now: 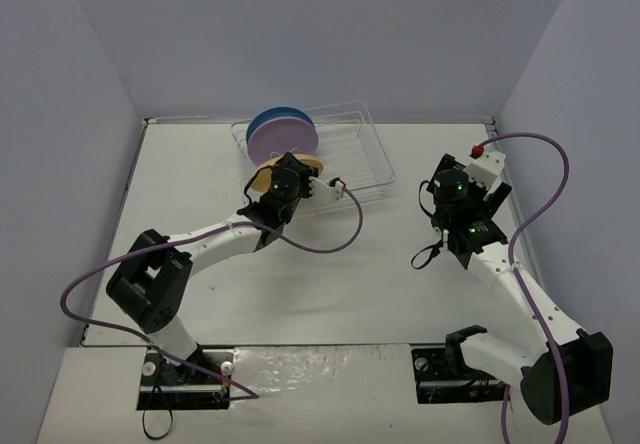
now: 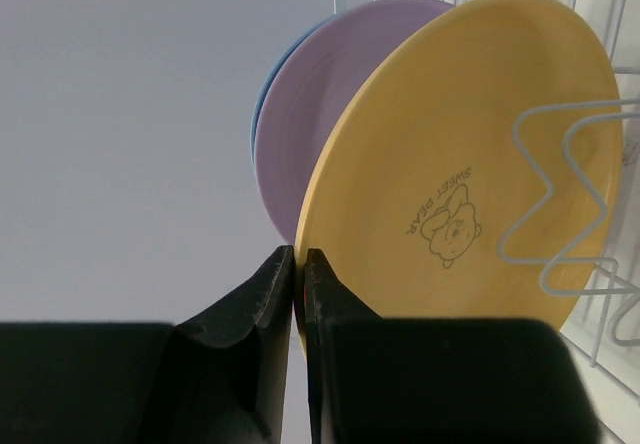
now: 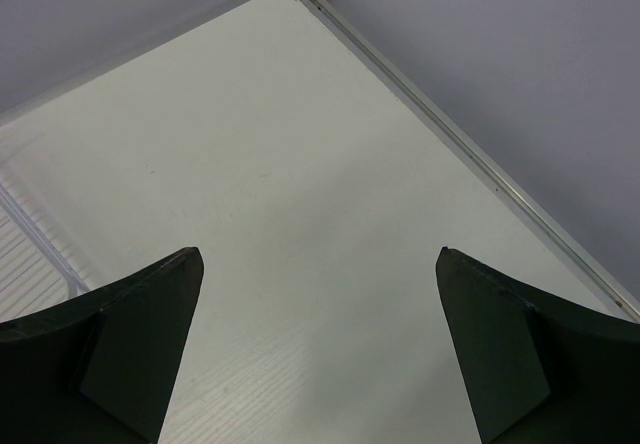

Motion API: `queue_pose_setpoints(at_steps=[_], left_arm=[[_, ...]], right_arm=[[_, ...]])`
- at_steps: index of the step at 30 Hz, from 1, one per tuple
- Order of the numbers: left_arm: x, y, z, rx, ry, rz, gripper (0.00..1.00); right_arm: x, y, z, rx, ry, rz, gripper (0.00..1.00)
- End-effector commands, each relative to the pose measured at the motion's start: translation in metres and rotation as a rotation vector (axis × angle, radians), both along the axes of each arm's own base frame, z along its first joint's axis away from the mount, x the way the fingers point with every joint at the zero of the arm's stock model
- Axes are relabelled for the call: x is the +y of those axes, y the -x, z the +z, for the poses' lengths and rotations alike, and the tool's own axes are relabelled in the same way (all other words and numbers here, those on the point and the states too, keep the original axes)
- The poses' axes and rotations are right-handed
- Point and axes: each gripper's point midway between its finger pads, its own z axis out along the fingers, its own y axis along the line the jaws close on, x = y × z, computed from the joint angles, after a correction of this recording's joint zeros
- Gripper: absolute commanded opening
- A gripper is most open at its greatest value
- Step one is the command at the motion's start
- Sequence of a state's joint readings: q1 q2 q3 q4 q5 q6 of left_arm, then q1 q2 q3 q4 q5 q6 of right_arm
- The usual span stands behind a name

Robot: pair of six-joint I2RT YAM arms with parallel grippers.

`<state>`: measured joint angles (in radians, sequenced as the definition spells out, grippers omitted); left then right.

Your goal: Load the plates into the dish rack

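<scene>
The left arm rises from its base at the lower left of the top view, bends at the elbow near the left edge, and its white forearm goes up and to the right until the near left corner of the dish rack (image 1: 355, 154). In the left wrist view the left gripper (image 2: 298, 256) is closed, with its 2 fingers (image 2: 265, 294) pressed on the lower rim of the yellow plate (image 2: 480, 114); a thin yellow strip shows between them. This plate stands on its edge and is tilted, and a zigzag wire (image 2: 560, 194) of the rack crosses in front of its right side. Just behind it stands the lavender plate (image 2: 320, 114), and behind that one the blue plate (image 1: 278, 119). In the top view these 2 plates stand in the left end of the rack, at the upper centre.

The right arm goes from its base at the lower right up and to the left, and its wrist hangs over the white table (image 1: 330, 274), to the right of the rack and apart from it. The right gripper (image 3: 318, 254) is wide open and holds nothing; under it there is only bare table, with a corner of the rack at the left edge of its view.
</scene>
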<state>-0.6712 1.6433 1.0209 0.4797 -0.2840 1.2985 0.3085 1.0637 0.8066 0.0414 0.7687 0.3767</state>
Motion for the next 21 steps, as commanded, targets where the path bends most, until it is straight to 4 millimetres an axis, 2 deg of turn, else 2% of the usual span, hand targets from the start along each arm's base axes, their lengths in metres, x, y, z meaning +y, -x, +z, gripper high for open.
queue_pose_setpoints(at_steps=[1,6,8,12,16,18,21], left_arm=[[0.004,-0.004,0.037,-0.04,0.097,0.017,0.09],[0.005,-0.001,0.035,-0.019,0.094,0.016,0.44],[0.006,-0.002,0.043,-0.019,0.102,0.022,0.52],[0.01,0.001,0.052,-0.019,0.104,0.034,0.57],[0.014,0.011,0.067,-0.022,0.138,0.027,0.73],[0.013,0.02,0.076,-0.003,0.147,0.013,0.77],[0.012,0.037,0.079,0.087,0.142,-0.016,0.82]], right_arm=[[-0.003,-0.004,0.014,-0.071,-0.023,-0.027,1.0],[-0.002,-0.006,0.012,-0.072,-0.03,-0.022,1.0],[-0.002,-0.008,0.011,-0.067,-0.029,-0.019,1.0],[-0.001,-0.01,0.01,-0.057,-0.028,-0.016,1.0],[0.001,-0.011,0.011,-0.061,-0.034,-0.006,1.0],[0.001,-0.011,0.012,-0.061,-0.036,-0.001,1.0],[0.003,-0.011,0.014,-0.063,-0.039,0.014,1.0]])
